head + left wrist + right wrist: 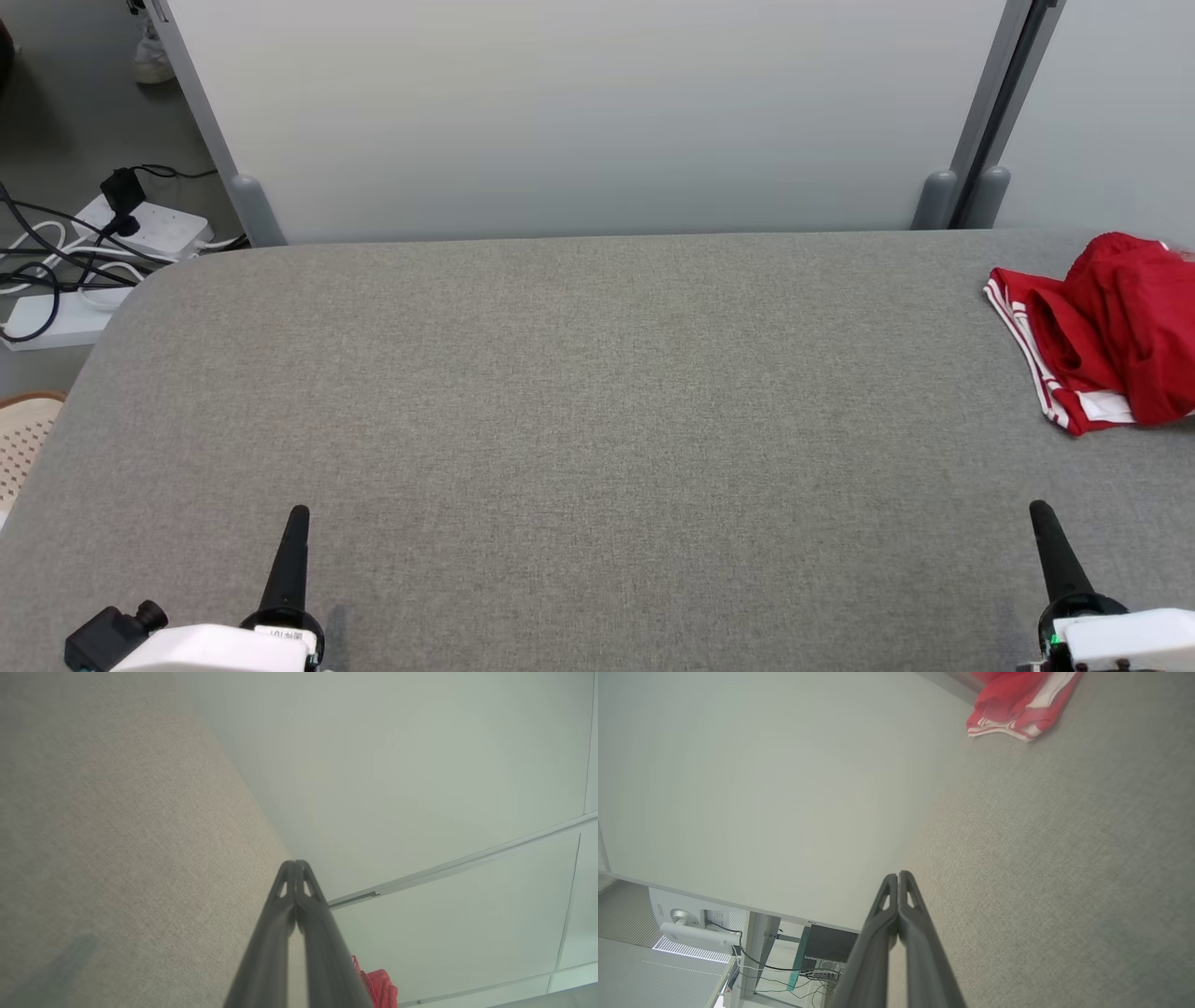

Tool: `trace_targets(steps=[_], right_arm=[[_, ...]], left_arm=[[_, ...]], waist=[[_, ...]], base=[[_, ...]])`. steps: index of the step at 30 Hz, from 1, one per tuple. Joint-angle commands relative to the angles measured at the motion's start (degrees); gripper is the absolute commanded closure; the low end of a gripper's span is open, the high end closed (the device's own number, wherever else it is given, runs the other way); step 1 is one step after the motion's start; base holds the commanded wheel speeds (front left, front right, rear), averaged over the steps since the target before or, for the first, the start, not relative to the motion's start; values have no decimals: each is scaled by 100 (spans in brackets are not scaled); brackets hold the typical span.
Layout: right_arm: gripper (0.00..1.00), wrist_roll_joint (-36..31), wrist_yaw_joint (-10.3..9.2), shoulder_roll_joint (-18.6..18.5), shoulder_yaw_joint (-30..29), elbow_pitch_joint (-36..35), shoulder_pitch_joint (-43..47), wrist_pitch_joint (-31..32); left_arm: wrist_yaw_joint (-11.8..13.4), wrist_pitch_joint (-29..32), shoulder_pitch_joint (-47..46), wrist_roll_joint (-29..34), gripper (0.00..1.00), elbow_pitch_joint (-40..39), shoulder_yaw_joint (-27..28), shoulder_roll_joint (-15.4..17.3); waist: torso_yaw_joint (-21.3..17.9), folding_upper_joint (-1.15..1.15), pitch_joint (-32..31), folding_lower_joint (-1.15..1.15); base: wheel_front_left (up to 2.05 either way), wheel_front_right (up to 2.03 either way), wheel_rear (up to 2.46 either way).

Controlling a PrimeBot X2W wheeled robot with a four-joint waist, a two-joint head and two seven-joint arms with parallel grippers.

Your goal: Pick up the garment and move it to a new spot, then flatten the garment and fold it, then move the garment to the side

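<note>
The garment (1111, 331) is red with white stripes and lies crumpled at the far right of the grey fabric table (579, 392), partly cut off by the head view's right edge. It also shows as a red patch (380, 987) in the left wrist view and at the top of the right wrist view (1020, 704). My left gripper (297, 518) rests at the lower left, shut and empty, its tips pressed together (295, 863). My right gripper (1039, 511) sits at the lower right, also shut and empty (899, 875), well short of the garment.
A pale partition wall (579, 112) with grey posts (971, 191) stands along the table's far edge. On the floor to the left lie power strips and cables (103, 243), and a wicker basket's rim (23, 439) shows beside the table.
</note>
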Motion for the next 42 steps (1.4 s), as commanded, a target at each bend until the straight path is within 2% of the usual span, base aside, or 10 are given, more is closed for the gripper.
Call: trace_targets(steps=[1,33,42], right_arm=[[100,279,19,-83,58,-110,-352,79],[100,2287,25,-64,-84,207,-823,611],[100,2281,25,-59,-92,207,-824,617]], left_arm=[[-57,77,-375,-281,100,-114,185,32],[-148,590,-781,-2332,100,101,467,38],[-148,591,-781,-2332,100,101,468,37]], waist=[[-4,0,13,0],[-53,0,167,0],[-53,0,167,0]], base=[[0,0,0],[0,0,0],[0,0,0]])
